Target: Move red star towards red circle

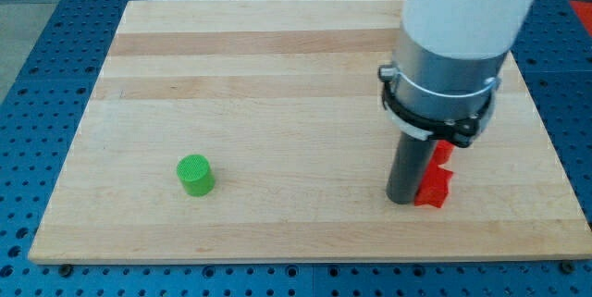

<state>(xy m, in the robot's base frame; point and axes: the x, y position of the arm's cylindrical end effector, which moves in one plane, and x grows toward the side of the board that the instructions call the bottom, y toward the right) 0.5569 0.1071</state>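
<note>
My tip (400, 201) rests on the wooden board (277, 75) at the view's lower right. A red block with jagged edges, seemingly the red star (434, 188), lies against the tip's right side, partly hidden by the rod. Just above it another red piece (443, 153) shows under the arm's clamp; its shape is hidden, so I cannot tell whether it is the red circle or part of the star. The two red pieces look touching or nearly so.
A green cylinder (195, 175) stands at the board's lower left, far from the tip. The arm's wide white and grey body (453, 47) covers the board's upper right. The board's right edge is well away from the red blocks.
</note>
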